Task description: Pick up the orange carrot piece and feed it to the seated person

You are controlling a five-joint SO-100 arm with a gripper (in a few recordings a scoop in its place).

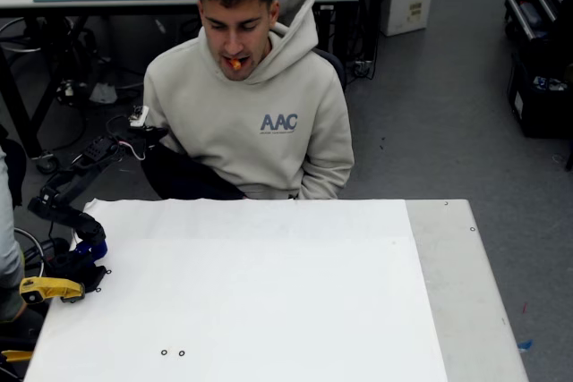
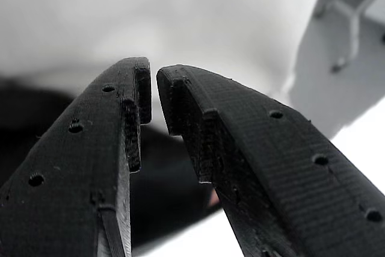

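Right now my two-finger black gripper [image 2: 153,97] sits nearly pressed together in the wrist view: the two ribbed, hole-dotted fingers [image 2: 78,167] come almost to a point, with only a thin sliver of light between the tips and nothing pinched there. Behind them I see a pale blur, a dark band lower down, and a bright white patch at the lower right.

In the fixed view, the small rough orange carrot piece [image 1: 235,63] is in the open mouth of the seated person [image 1: 260,123] in the light beige hoodie with blue "AAC" lettering, who sits just behind the far edge of the white-covered table [image 1: 269,301]. The person's head tips a little forward, and both arms drop down out of sight behind the table edge.

My black arm [image 1: 76,207] reaches up from the table's left side past the far edge, well apart from the person's face, with its blue base [image 1: 92,250] resting near the table's left edge. Just beside that base lies a yellow plastic clamp piece [image 1: 49,289]. Two small black rings [image 1: 172,352] lie on the white sheet near its front edge.
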